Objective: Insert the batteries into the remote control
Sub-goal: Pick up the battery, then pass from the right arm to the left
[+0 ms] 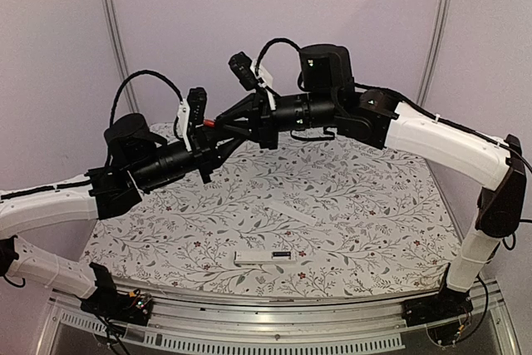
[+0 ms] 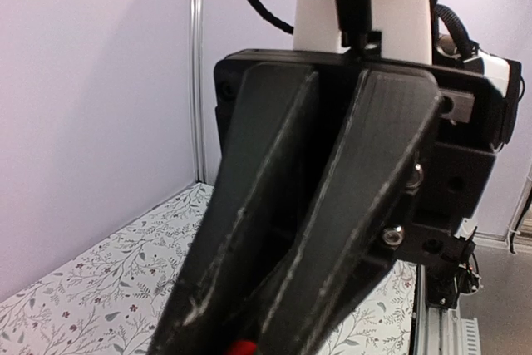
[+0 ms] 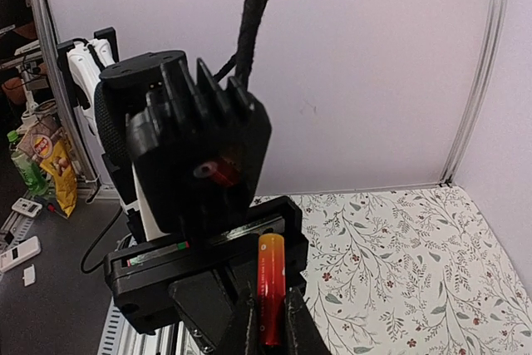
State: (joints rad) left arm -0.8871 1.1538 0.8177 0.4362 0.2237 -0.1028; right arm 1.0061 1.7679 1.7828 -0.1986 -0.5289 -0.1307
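**Soft, even light; near parts blurred**

Diffuse light with no clear source tints the walls [image 1: 349, 6] pale violet and leaves only faint shadows on the bench [image 1: 357, 205]. The overhead view is slightly grainy, and its posts [image 1: 108, 22] lean at the edges. In the right wrist view the left hand [image 3: 212, 164] is out of focus, and the red battery [image 3: 270, 288] carries a gloss streak.

A lab test booth is indicated. A cloth-covered table [image 1: 374, 205] is enclosed by plain panels [image 1: 191, 6] and metal posts [image 2: 197, 56].
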